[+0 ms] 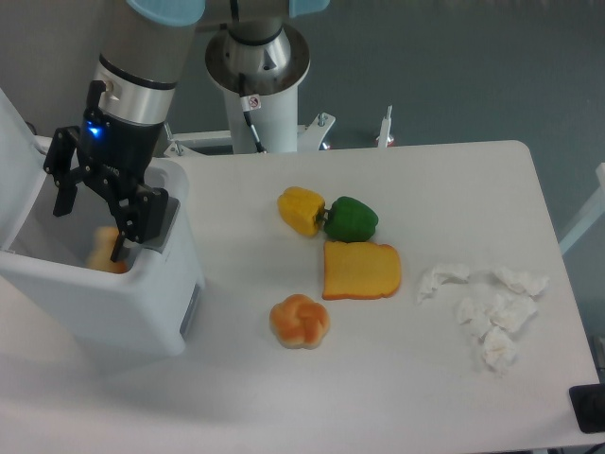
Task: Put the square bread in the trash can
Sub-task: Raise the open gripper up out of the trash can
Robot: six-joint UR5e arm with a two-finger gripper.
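the end effector (95,213) hangs over the open trash can (142,303) at the counter's (378,397) left edge, its fingers spread and holding nothing, with a pale bread piece (104,253) lying loose inside the bin below. the square bread (361,270) lies flat mid-counter, just below the yellow pepper (301,209) and green pepper (352,218), with a round bun (300,321) near its lower left and crumpled paper (487,307) to its right.

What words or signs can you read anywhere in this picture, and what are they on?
No words or numbers can be read.
Small round red-and-white sticker on the robot's white base column: too small to make out.
Blue light on the gripper body: only a glow, no text.
Trash can: no readable label.
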